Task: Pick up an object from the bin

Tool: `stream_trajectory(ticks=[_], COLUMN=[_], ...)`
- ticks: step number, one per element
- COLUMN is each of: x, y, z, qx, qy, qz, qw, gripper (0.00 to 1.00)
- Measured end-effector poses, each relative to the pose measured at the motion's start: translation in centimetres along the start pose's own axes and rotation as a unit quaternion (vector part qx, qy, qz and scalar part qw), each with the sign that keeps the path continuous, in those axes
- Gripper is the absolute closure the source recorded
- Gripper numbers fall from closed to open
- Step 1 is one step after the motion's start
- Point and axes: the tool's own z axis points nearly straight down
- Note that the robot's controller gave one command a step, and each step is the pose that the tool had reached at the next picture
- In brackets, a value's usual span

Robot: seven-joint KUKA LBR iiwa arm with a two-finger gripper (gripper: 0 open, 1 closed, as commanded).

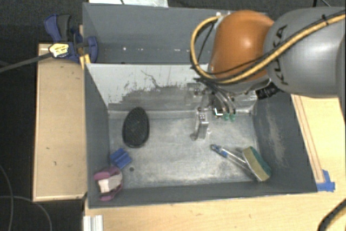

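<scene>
Near-left corner: a pink-and-white wad (109, 181), a small blue block (120, 158) just beside it, then a black oval lump (135, 127). In the middle the gripper (201, 130) hangs over the bare floor of the bin (162, 165), holding nothing I can see; spread or pinched, I cannot tell. To its right lies a clear, blue-tipped dish wand, with a yellow-green sponge (257, 164) on its end.

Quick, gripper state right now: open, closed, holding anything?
Gripper: cannot be told; it hangs above the bin floor, right of the black oval thing.
</scene>
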Motion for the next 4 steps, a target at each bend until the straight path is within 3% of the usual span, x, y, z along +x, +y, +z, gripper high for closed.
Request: stream_trajectory(ticks=[1, 2, 3, 4], x=[3.5, 0.3, 0.2, 0.7], y=[8.0, 14.0, 14.0, 12.7], z=[0.3, 10.7, 10.2, -4.6], qx=[-0.002, -0.003, -0.005, -0.002], qy=[-0.0018, -0.0107, -0.0108, -0.0078], qz=[0.015, 0.012, 0.013, 0.027], qw=[0.9999, 0.9999, 0.9998, 0.9996], gripper=[0.00, 0.00, 1.00, 1.00])
